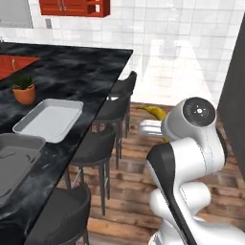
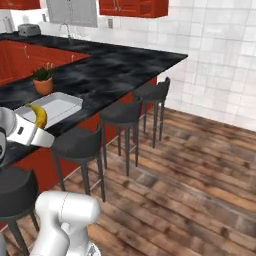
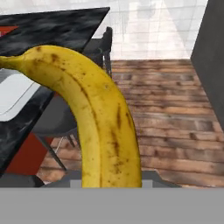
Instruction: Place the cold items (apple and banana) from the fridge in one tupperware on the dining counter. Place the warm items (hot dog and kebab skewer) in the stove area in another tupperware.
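A: We start with the banana (image 3: 94,118). In the hand view it rises from between the finger tips and curves up and to the left, so its long axis runs out along the gripper's own line, stem end farthest from the hand.

B: And the hand itself? We can't see the fingertips past the fruit.

A: No, but the banana stands out from the gripper (image 2: 36,131) with nothing else under it, so we judge the jaws clamped on its lower end. In the right base view the yellow tip pokes up above the wrist; in the left base view it peeps out behind the white arm.

B: Where does that leave us against the white tupperware (image 1: 49,119)?

A: It sits on the black dining counter (image 1: 72,72), between the potted plant (image 1: 24,89) and the grey tupperware (image 1: 16,160). The banana hangs over the stools (image 1: 98,143) and wood floor, off the counter's edge. The white tray lies to the arm's left and a little forward.

B: So we need a carry leftward over the counter edge, then a lowering.

A: We think so, though whether the fruit is above rim height is hard to tell.
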You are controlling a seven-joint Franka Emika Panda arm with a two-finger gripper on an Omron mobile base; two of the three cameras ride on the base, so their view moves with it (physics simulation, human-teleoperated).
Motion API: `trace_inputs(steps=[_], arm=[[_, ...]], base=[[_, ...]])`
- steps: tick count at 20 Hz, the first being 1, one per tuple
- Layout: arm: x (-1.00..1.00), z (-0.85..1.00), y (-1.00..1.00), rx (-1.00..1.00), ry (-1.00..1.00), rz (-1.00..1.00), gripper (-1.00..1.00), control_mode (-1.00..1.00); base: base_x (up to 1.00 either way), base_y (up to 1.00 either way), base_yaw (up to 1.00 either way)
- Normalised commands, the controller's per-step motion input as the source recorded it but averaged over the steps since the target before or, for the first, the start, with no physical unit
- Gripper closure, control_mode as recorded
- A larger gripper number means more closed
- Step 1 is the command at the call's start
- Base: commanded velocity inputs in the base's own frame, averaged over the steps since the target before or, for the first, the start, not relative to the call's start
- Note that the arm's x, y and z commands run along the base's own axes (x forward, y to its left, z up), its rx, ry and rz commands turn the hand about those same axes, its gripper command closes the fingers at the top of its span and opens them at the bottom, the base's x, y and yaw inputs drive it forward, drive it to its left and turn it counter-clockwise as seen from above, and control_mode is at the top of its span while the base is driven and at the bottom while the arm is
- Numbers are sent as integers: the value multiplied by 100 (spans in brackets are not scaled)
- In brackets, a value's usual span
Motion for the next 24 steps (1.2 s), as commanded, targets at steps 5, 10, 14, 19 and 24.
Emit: trace_inputs(steps=[5, 10, 14, 19, 24], arm=[[0, 0, 0, 0, 0, 0, 100, 100], [0, 0, 0, 0, 0, 0, 100, 100], [0, 0, 0, 0, 0, 0, 100, 100], [0, 0, 0, 0, 0, 0, 100, 100], [0, 0, 0, 0, 0, 0, 100, 100]], base=[[76, -54, 45], [76, -55, 44], [78, -40, 52], [66, -14, 60], [52, -17, 63]])
